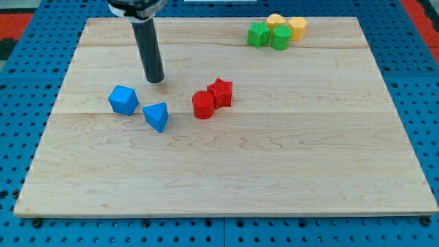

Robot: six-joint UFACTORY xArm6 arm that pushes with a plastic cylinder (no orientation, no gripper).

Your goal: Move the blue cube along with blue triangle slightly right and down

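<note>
Below my tip on the worktop sit the blue cube and blue triangle, untouched, 2 red blocks to its right; I have no gripper, only this rod

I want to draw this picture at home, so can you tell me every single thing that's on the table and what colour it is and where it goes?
blue cube: 1, blue, the view's left of the board's middle, apart from the triangle
blue triangle: 1, blue, just right of and below the cube
red blocks: 2, red, touching, near the middle; a star behind a rounder one
green blocks: 2, green, the view's top right, side by side
yellow blocks: 2, yellow, just behind the green ones
wooden board: 1, light wood, under everything
blue pegboard: 1, blue, around the board
my tip: 1, dark rod end, above and between the cube and triangle, touching neither
</note>
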